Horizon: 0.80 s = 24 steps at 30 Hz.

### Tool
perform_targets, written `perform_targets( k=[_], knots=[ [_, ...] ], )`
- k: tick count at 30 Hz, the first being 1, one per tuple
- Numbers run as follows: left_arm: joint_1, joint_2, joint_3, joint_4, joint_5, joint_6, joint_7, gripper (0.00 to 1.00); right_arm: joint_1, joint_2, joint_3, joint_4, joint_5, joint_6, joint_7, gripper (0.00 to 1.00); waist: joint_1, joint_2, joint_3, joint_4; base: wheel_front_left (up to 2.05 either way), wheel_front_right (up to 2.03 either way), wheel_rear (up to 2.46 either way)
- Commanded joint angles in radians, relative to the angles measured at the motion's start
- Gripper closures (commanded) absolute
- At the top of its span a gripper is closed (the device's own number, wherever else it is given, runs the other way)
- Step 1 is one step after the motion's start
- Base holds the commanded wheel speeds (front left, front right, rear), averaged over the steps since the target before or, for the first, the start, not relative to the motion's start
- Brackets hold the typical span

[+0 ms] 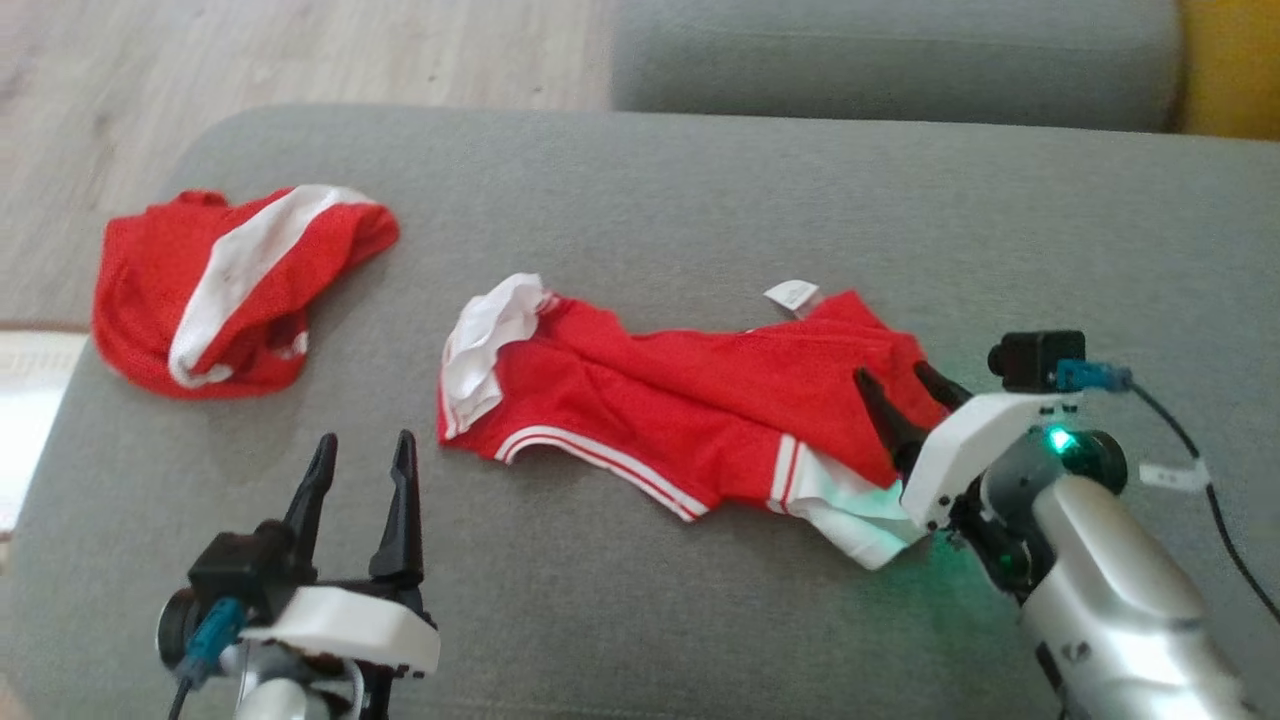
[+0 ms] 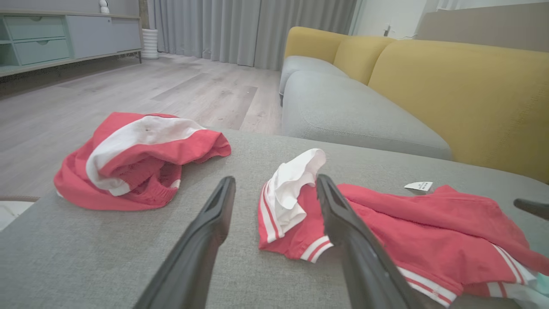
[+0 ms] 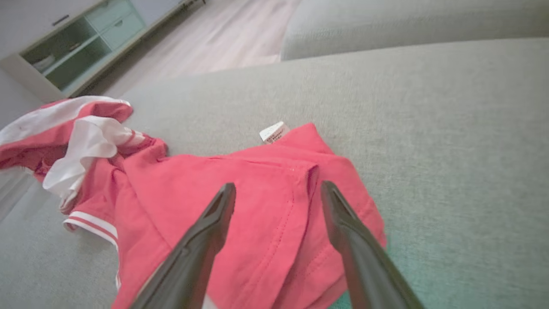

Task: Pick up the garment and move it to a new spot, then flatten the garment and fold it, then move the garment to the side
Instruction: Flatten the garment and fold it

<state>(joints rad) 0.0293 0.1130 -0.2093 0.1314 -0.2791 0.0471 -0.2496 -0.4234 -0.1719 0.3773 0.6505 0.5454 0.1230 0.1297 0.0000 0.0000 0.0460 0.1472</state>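
Though both wide and empty, right claw [image 1: 890,370] over garment [image 1: 680,400], left claw [image 1: 365,438] over bare grey cushion.

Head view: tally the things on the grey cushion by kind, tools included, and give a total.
Red-and-white garments: 2, one bunched garment and one spread-out garment
Tools: 2, the left tool and the right tool, both open
Total: 4
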Motion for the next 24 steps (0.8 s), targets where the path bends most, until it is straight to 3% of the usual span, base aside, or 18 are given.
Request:
perform_targets(
  k=[1, 6, 12, 14, 15, 16, 24],
  knots=[
    [-0.056, -0.004, 0.042, -0.026, 0.018, -0.011, -0.012, 0.00, -0.055, -0.003, 0.006, -0.002, 0.016, 0.008, 0.027, 0.00, 0.0000, 0.0000, 0.021, 0.032, 0.00, 0.00, 0.00],
    [-0.059, -0.019, 0.062, -0.012, 0.031, -0.024, -0.012, 0.00, -0.114, 0.010, -0.013, 0.089, 0.042, 0.008, 0.115, 0.00, 0.0000, 0.0000, 0.030, 0.055, 0.00, 0.00, 0.00],
    [-0.065, -0.032, 0.076, 0.001, 0.046, -0.042, -0.012, 0.00, -0.152, 0.023, -0.043, 0.155, 0.042, 0.008, 0.124, 0.02, 0.0000, 0.0000, 0.038, 0.071, 0.00, 0.00, 0.00],
    [-0.069, -0.036, 0.081, 0.006, 0.049, -0.048, -0.012, 0.00, -0.161, 0.023, -0.048, 0.174, 0.038, 0.008, 0.120, 0.28, 0.0000, 0.0000, 0.042, 0.076, 0.00, 0.00, 0.00],
    [-0.072, -0.038, 0.087, 0.010, 0.052, -0.053, -0.012, 0.00, -0.169, 0.024, -0.051, 0.184, 0.033, 0.008, 0.102, 0.71, 0.0000, 0.0000, 0.045, 0.080, 0.00, 0.00, 0.00],
    [-0.072, -0.040, 0.091, 0.013, 0.054, -0.055, -0.012, 0.00, -0.171, 0.027, -0.052, 0.188, 0.033, 0.008, 0.096, 1.00, 0.0000, 0.0000, 0.046, 0.082, 0.00, 0.00, 0.00],
    [-0.067, -0.048, 0.117, 0.028, 0.064, -0.065, -0.012, 0.00, -0.173, 0.025, -0.052, 0.170, 0.037, 0.008, -0.030, 1.00, 0.0000, 0.0000, 0.033, 0.072, 0.00, 0.00, 0.00]
  ],
)
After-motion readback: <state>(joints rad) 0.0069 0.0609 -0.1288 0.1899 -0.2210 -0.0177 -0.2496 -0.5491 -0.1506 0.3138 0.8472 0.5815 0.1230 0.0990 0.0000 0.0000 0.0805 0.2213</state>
